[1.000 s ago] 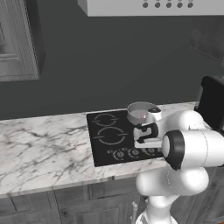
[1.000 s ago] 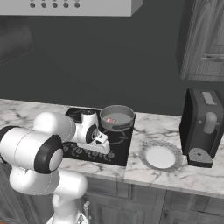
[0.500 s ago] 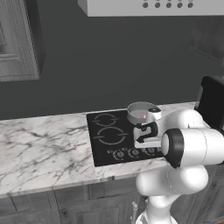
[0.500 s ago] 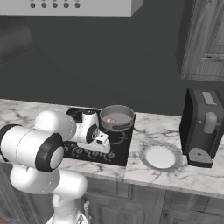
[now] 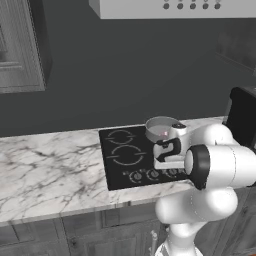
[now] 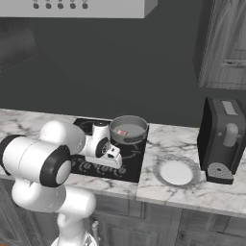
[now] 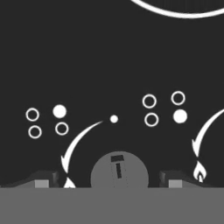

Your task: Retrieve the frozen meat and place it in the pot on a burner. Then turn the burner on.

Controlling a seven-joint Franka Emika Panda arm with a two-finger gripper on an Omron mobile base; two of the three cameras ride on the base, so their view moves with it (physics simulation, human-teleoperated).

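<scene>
Evidently the burner step is in hand: the small pinkish-red frozen meat [image 6: 122, 132] lies inside the round grey metal pot [image 6: 128, 129] at centre frame. The two-finger gripper [image 7: 109, 178] stands with jaws open astride the round grey knob [image 7: 119, 169] at bottom centre — closing and twisting comes next.

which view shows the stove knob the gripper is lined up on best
The hand view: the round grey knob sits large between the two open finger tips, pointer mark clear. Both base views show the knobs as tiny rings along the cooktop's front edge, partly behind the gripper.
</scene>
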